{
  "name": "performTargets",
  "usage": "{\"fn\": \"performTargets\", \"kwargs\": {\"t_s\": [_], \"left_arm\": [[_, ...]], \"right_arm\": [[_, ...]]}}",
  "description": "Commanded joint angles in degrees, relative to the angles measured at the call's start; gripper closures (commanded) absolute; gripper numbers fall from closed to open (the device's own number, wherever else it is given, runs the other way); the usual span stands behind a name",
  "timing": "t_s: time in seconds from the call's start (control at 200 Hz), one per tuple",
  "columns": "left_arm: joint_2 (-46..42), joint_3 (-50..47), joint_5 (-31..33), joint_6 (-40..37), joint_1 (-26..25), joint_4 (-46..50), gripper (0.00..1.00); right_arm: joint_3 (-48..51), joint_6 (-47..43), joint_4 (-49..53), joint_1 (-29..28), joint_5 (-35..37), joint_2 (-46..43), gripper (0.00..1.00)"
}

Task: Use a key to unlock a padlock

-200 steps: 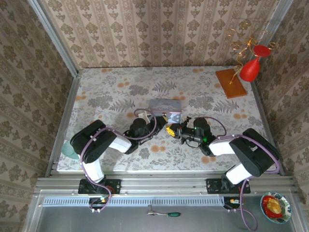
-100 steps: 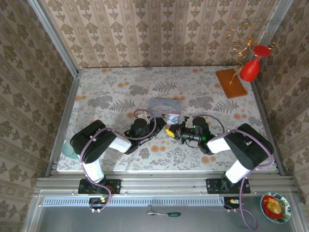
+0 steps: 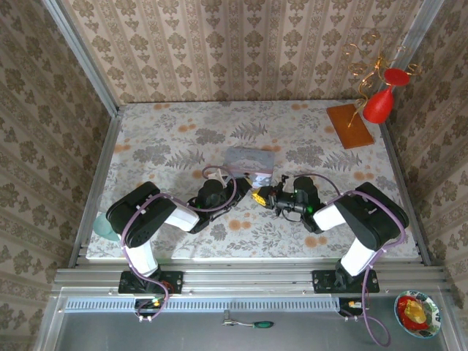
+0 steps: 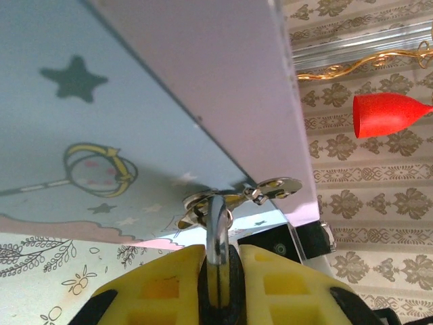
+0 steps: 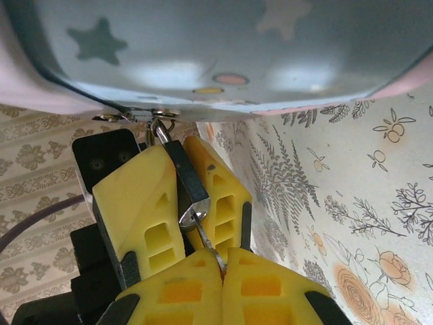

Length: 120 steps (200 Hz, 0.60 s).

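Right wrist view: the padlock, a dark body left of centre, is clamped between the 2 yellow left fingers, which are nearly closed on it. Its shackle is passed through the hasp on the edge of the pale blue tin that spans the top of the frame. The key is pinched between the right fingers, which are pressed fully together at the lower edge. Its tip is touching the padlock's silver lower end; how far it is inserted cannot be told. The floral worktop is seen at right. Left wrist view: the shackle is seen rising from between the left fingers at bottom centre, hooked through the hasp. Top external view: both sets of fingers are seen tip to tip just below the tin, at the centre of the frame.
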<state>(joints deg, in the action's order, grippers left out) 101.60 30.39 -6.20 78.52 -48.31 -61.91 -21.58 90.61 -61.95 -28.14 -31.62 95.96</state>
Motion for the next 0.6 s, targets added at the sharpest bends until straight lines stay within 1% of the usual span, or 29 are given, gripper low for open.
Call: {"fn": "performTargets", "kwargs": {"t_s": [0.0,0.15,0.265,0.455,0.595], "left_arm": [[-1.41,1.60,-12.31,0.11,-5.12,-3.82,1.00],[-1.41,1.25,-11.91,0.01,-5.12,-3.66,1.00],[-1.41,1.29,-11.82,-0.14,-5.12,-3.35,1.00],[-1.30,1.42,-11.82,-0.41,-5.07,-2.62,1.00],[-1.23,1.34,-11.65,-0.74,-5.06,-2.09,1.00]], "right_arm": [[-3.25,0.53,-2.03,-1.90,7.16,-0.90,1.00],[-1.74,0.79,-1.46,-2.95,10.82,-2.32,1.00],[-1.66,-0.52,0.84,-4.08,12.72,-4.31,1.00],[-2.97,-4.32,10.84,-6.43,16.43,-9.70,1.00],[-4.06,-5.73,15.58,-7.49,18.24,-12.82,1.00]]}}
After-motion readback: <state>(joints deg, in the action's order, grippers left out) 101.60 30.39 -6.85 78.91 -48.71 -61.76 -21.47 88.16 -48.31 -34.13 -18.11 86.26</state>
